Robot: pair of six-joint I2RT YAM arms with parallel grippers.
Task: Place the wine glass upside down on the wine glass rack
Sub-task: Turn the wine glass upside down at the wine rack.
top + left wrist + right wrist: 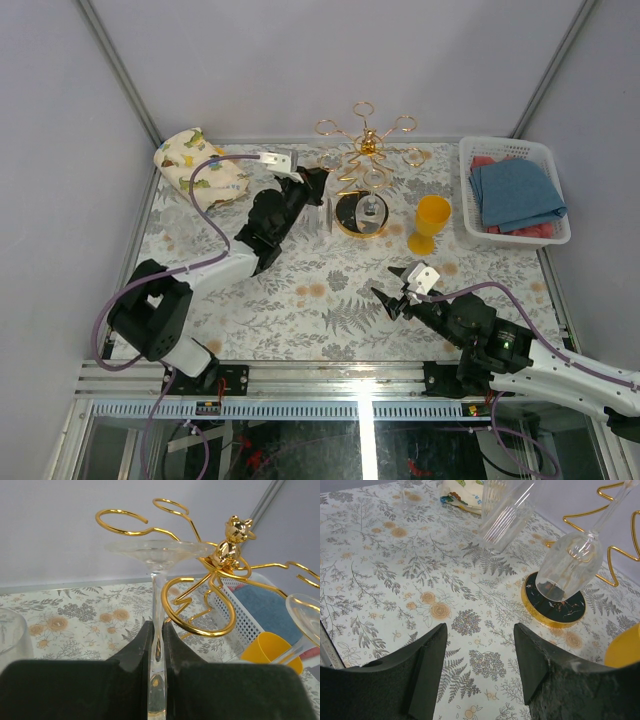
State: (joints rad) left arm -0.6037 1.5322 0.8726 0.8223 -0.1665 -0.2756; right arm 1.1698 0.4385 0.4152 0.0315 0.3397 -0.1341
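We hold the wine glass (159, 547) with the left gripper (157, 630) clamped on its stem, foot uppermost, so the foot can slide into a ring. It sits just left of the wine glass rack (365, 150), midway along the table's (300, 300) far edge, where another glass (570, 565) hangs. Our right gripper (480, 650) hovers near the front edge, jaws apart and empty, clear of the work.

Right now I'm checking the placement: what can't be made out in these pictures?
- Left wrist: bowl of the wine glass, below the bottom edge, behind the left pincer.
- Top: whether its foot sits in a rack ring; too small.
- Right wrist: the other glass, foot past the top edge.
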